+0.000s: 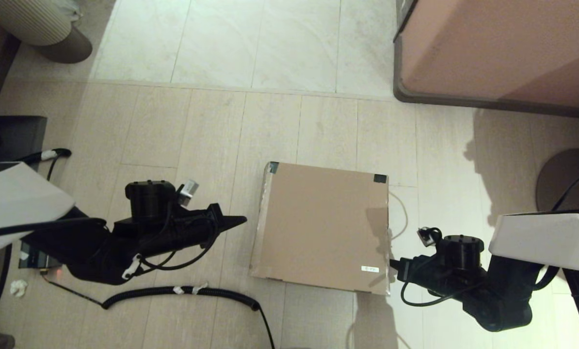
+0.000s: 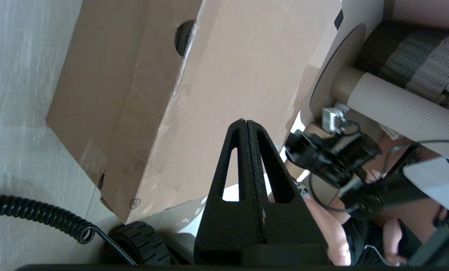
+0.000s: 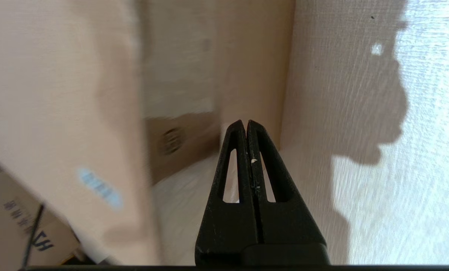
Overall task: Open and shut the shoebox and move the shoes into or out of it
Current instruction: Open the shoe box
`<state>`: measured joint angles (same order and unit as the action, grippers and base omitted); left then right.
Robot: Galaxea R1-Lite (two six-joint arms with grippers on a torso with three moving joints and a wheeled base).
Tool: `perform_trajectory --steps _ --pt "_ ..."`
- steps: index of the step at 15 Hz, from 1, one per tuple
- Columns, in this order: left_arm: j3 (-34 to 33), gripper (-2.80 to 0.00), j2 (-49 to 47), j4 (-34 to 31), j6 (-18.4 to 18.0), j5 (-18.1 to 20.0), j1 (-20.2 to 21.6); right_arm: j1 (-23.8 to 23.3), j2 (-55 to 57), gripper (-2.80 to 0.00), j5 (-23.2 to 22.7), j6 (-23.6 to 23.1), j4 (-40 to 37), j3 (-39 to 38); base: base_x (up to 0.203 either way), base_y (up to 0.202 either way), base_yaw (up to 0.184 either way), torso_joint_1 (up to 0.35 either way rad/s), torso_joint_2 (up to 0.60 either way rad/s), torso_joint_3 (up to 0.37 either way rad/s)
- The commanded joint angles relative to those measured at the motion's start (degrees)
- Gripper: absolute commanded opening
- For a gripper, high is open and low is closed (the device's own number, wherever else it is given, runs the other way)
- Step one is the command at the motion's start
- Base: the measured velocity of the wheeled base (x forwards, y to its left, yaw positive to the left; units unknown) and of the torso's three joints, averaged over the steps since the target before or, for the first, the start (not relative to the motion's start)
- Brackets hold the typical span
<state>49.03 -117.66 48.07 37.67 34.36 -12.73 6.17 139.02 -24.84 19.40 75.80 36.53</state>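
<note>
Dim warm light throws hard shadows across the floor [image 1: 212, 131]; the right wrist view is motion-blurred.

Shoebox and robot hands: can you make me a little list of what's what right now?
shoebox: on the floor, lid down
shoes: not visible
lid marks: black tape on two corners, white sticker
left gripper: shut, empty, beside the box's left side, not touching
right gripper: shut, empty, at the box's right edge near the sticker
</note>
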Motion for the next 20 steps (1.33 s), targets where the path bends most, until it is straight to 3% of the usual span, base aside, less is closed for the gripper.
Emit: perform_trajectory --steps 1,9,15,18,20 --pt "-0.1 -2.80 1.3 0.3 0.3 -0.1 0.0 0.1 -3.5 -2.80 -0.4 0.2 0.3 -2.0 0.000 0.000 0.000 0.000 0.00 0.000" --pt "0.2 -2.80 4.3 -0.3 0.3 -1.8 0.3 0.0 -7.2 -2.80 -4.4 2.1 0.1 -6.0 0.000 0.000 0.000 0.000 0.00 0.000" --pt "0.4 -2.80 4.8 0.1 0.3 -1.7 0.8 -1.1 -1.1 -2.80 2.3 0.4 -0.8 0.2 0.000 0.000 0.000 0.000 0.00 0.000" --pt "0.0 -2.80 4.4 0.2 0.3 -1.7 0.9 -0.3 -1.5 -2.80 0.9 0.4 -2.5 0.6 0.000 0.000 0.000 0.000 0.00 0.000" --pt "-0.2 -2.80 4.5 0.2 0.4 -1.7 0.9 -0.1 -2.3 -2.80 -2.7 0.8 -4.0 0.6 0.000 0.000 0.000 0.000 0.00 0.000"
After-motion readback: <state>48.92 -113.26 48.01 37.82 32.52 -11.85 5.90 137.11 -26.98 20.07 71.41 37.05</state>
